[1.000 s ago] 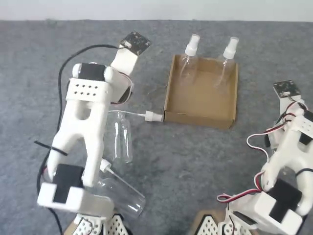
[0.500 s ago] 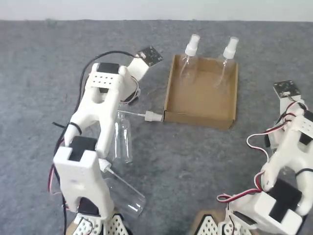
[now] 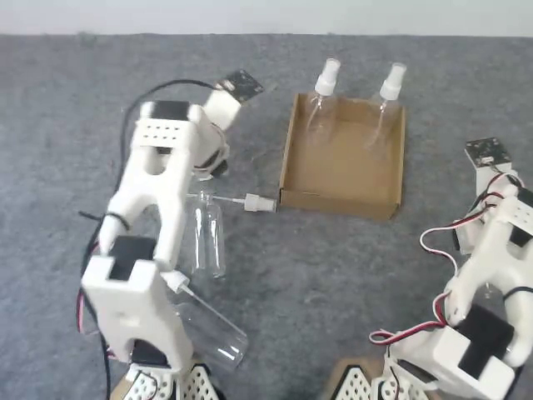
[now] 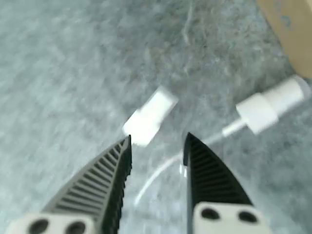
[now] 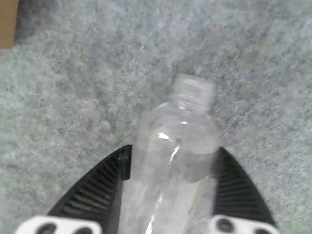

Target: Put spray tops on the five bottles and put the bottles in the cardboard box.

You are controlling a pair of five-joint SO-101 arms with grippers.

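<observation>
Two capped bottles stand in cardboard box; three remain. Right pincer opens around uncapped bottle. Left pincer released, above loose spray top on bench. Two other bottles lie beside left arm, probably still need tops.

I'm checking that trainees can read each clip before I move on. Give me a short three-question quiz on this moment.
1. How many clear plastic spray-topped bottles are in the brown cardboard box?
2. True or false: the clear plastic bottle between the right gripper's jaws already wears a spray top.
3. The left gripper, near the loose white spray top, is: A open; B shut on that top; C shut on a bottle.

Key: 1 two; 2 false; 3 A.
</observation>
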